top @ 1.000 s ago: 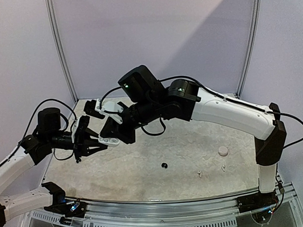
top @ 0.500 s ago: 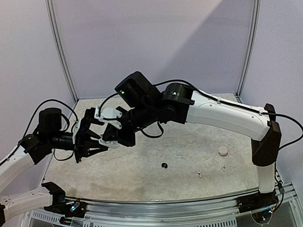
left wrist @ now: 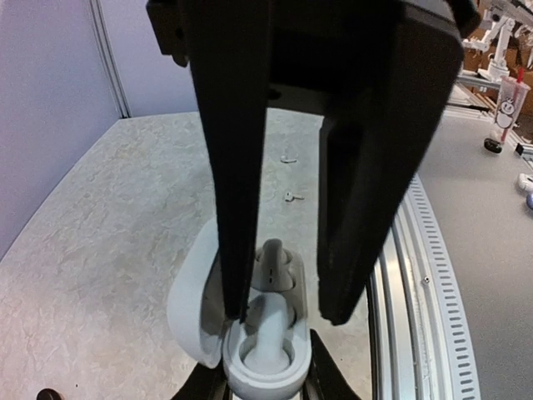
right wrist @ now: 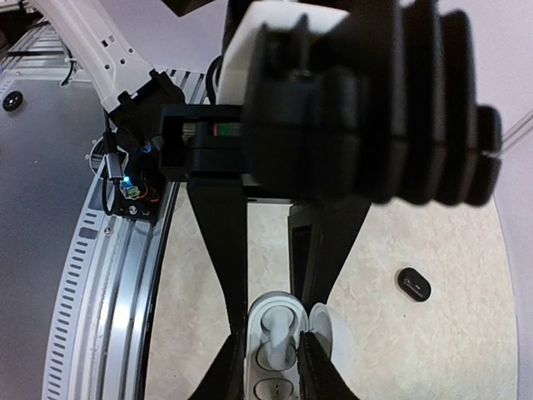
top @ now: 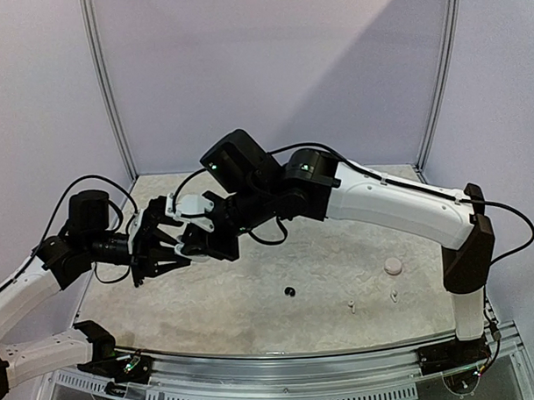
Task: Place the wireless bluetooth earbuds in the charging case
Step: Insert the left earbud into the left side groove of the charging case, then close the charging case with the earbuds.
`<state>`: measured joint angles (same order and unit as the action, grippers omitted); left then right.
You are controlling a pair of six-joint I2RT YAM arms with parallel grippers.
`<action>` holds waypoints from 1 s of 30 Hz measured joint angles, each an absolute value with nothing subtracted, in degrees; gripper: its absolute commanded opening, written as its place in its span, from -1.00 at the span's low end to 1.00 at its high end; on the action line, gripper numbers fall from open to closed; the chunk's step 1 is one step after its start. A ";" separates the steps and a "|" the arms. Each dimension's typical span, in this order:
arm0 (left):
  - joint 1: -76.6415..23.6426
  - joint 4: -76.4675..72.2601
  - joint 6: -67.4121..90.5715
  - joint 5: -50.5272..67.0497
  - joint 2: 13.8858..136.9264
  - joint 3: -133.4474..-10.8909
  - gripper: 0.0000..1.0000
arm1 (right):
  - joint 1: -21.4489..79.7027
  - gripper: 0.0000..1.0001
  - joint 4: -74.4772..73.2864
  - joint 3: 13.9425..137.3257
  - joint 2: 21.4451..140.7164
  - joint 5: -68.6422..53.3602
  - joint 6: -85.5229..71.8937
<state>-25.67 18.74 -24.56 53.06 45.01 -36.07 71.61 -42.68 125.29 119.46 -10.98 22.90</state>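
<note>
My left gripper [top: 164, 254] is shut on the base of an open white charging case [left wrist: 268, 377], its lid [left wrist: 190, 312] swung to one side. A white stemmed earbud [left wrist: 271, 333] stands tilted in the case's near socket, and a second bud [left wrist: 280, 265] sits in the far one. My right gripper [top: 194, 240] hangs over the case with its jaws apart on either side of the tilted bud [right wrist: 279, 333], which is narrower than the gap. A black earbud [top: 289, 292] and two white earbuds [top: 350, 305] [top: 394, 295] lie loose on the table.
A small round white piece [top: 393, 266] lies at the table's right. The right arm reaches across the table's middle to its left side. A metal rail [top: 281, 362] runs along the near edge, with panel walls behind and to both sides.
The right gripper has stayed over the case held by the left gripper. The left arm has barely moved.
</note>
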 measured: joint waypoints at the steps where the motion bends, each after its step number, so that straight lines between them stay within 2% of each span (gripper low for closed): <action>1: -25.67 18.72 -24.36 52.99 45.01 -36.05 -1.00 | 71.68 -0.45 -42.85 125.29 119.46 -10.92 22.96; 15: -25.74 17.41 -18.09 50.02 44.47 -35.73 -1.00 | 71.24 -0.38 -41.32 125.16 118.45 -12.21 20.29; 19: -25.76 17.34 -17.76 47.92 44.45 -35.48 -1.00 | 68.12 -0.42 -34.26 120.14 112.42 -17.08 12.64; 23: -25.78 18.15 -21.45 46.19 43.64 -35.48 -1.00 | 64.82 -0.52 -29.54 117.80 108.92 -15.40 4.36; 30: -25.85 19.88 -28.49 42.92 41.67 -35.51 -1.00 | 65.78 -0.54 -30.09 120.81 116.40 -9.26 -3.64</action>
<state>-25.85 19.88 -28.49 42.92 41.67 -35.51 65.78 -30.09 120.81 116.40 -9.26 -3.64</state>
